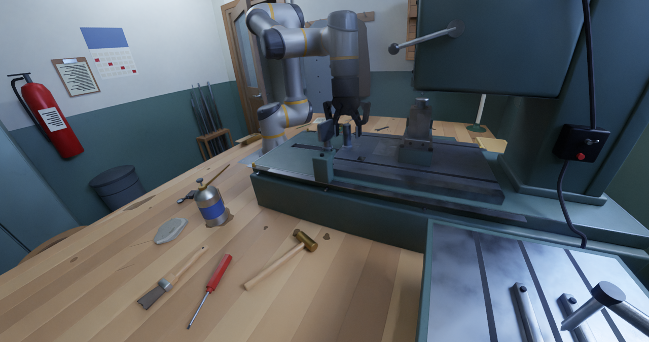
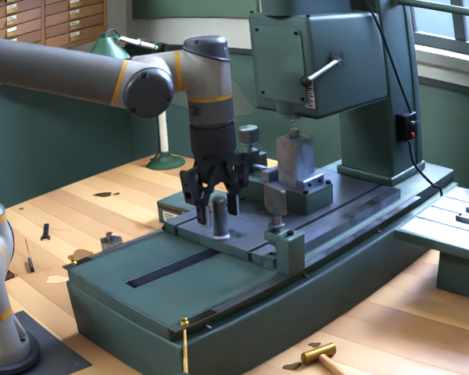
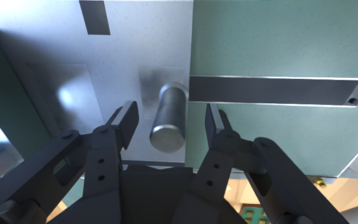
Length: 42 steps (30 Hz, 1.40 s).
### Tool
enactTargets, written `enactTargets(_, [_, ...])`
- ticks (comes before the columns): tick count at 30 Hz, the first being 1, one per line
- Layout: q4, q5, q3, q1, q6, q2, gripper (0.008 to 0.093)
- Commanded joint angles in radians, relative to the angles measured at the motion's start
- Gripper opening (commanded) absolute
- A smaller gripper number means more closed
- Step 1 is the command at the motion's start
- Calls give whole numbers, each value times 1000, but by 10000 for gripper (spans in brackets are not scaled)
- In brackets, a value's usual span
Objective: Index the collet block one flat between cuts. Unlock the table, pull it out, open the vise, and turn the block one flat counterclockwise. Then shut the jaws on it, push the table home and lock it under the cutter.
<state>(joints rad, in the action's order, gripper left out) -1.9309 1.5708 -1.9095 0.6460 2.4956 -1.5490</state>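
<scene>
My gripper hangs open astride the upright steel handle pin at the outer end of the sliding table, holding nothing. The grey collet block stands upright in the vise under the mill's cutter. The vise screw knob sits behind my wrist. A flat lock lever stands on the green bracket at the table's near edge.
Behind the table rises the green mill column and head with its feed lever. The base has a dark slot. On the bench lie a brass hammer, a screwdriver, a brush and an oil can.
</scene>
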Motion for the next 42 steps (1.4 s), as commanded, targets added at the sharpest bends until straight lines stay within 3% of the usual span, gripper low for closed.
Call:
enactTargets(1, [0,0,0,0,0,0,680])
enactTargets(14, [12,0,9,0,0,-5,680])
enactTargets(38, [113,0,83,0,0,-32,680])
enactTargets(42, [165,0,125,0,0,-43,680])
